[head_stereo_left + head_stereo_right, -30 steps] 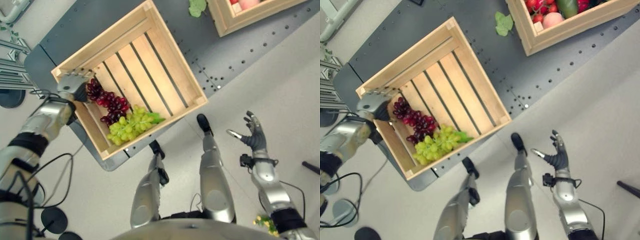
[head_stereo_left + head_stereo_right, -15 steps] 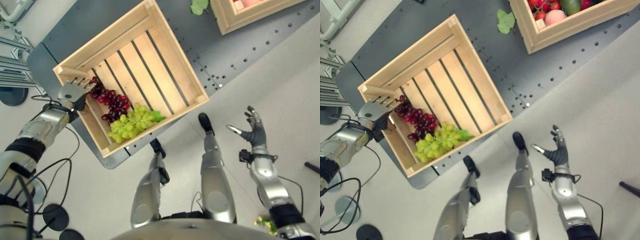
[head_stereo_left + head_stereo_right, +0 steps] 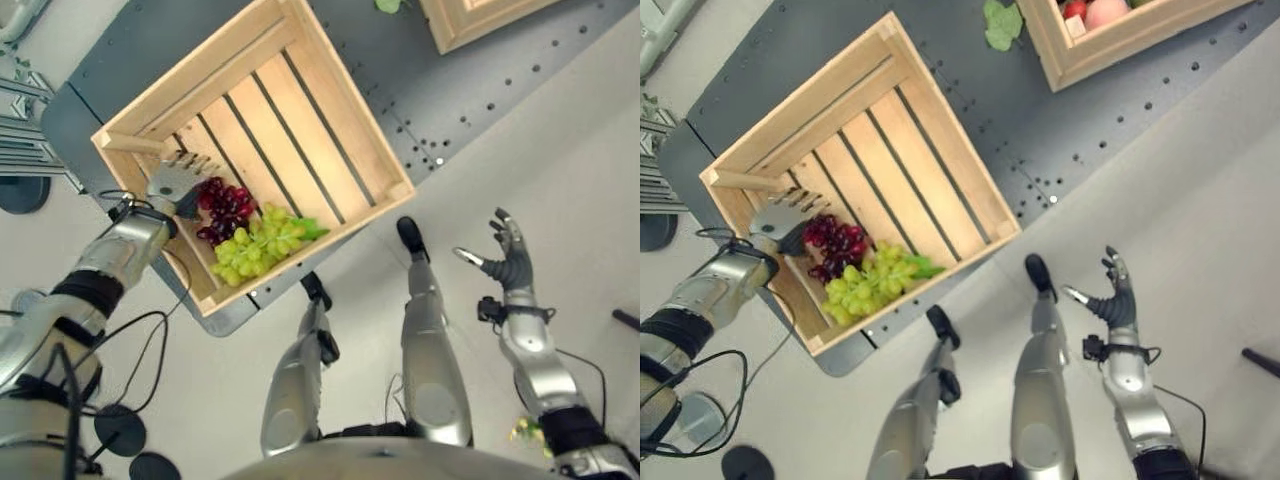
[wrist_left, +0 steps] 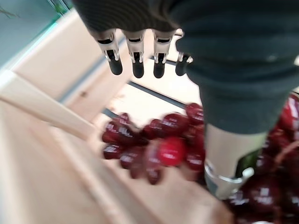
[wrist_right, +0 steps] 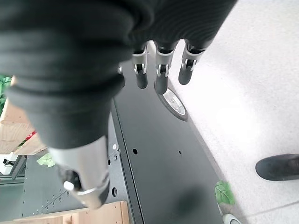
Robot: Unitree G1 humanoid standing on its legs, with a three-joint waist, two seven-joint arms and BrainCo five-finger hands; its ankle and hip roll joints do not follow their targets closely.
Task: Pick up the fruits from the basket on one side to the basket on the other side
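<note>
Reaching into the near wooden crate (image 3: 330, 110) with the left hand (image 3: 176, 184), fingers straight and relaxed above the red grapes (image 3: 226, 206).

Red grapes lie in the crate's corner nearest the robot's left, with the green grapes (image 3: 256, 246) touching them on the near side. In the left wrist view the fingertips (image 4: 136, 69) appear clear of the fruit, though contact is hard to judge. Right hand (image 3: 508, 262) hangs over the floor, well apart, fingers spread, holding nothing. Second crate (image 3: 1110, 40) at the table's far edge holds red fruit and a peach (image 3: 1101, 12); a green leaf (image 3: 998, 24) lies on the dark table (image 3: 1110, 110) between the crates.
</note>
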